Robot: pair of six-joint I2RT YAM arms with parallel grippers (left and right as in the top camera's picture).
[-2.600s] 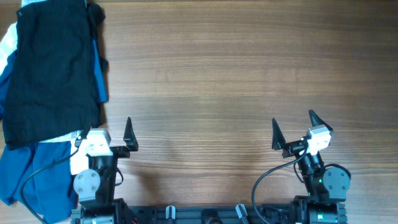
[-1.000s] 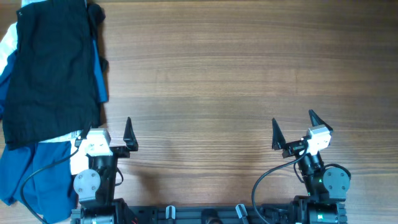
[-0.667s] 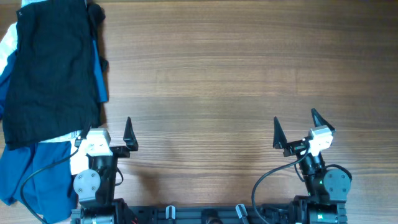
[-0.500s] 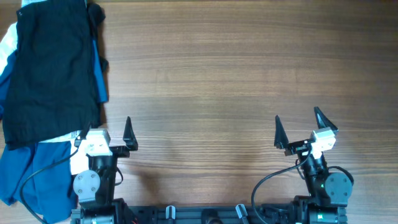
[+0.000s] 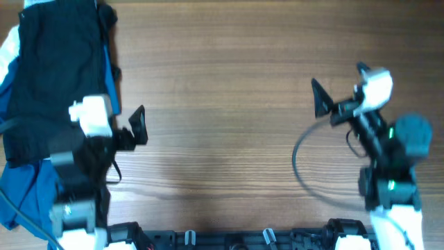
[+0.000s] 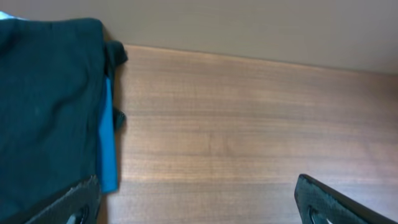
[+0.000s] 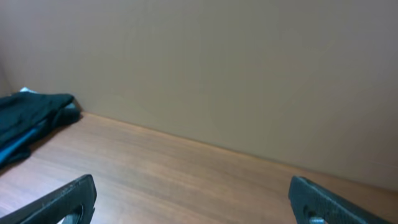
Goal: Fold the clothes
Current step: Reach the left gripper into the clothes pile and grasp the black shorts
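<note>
Left gripper: jaws spread wide, nothing held; it sits centre-left in the overhead view, at the right-hand edge of the pile.
Right gripper: also wide open and empty, right of centre, well apart from any cloth.
Deep-blue garment: bottom-left corner, lying under the pile; leave it there.
Table: bare wood across the middle, the likely place to fold.
Black shorts: upper left, lying flat on top of the pile, with a blue strip showing along their right edge.
Step in hand: probably the reach to take the shorts.
How to do it well: pinch only the thin black layer at its near right corner, clear of the blue strip. Lift a little before dragging right, and bring the right gripper over to take the far corner.
</note>
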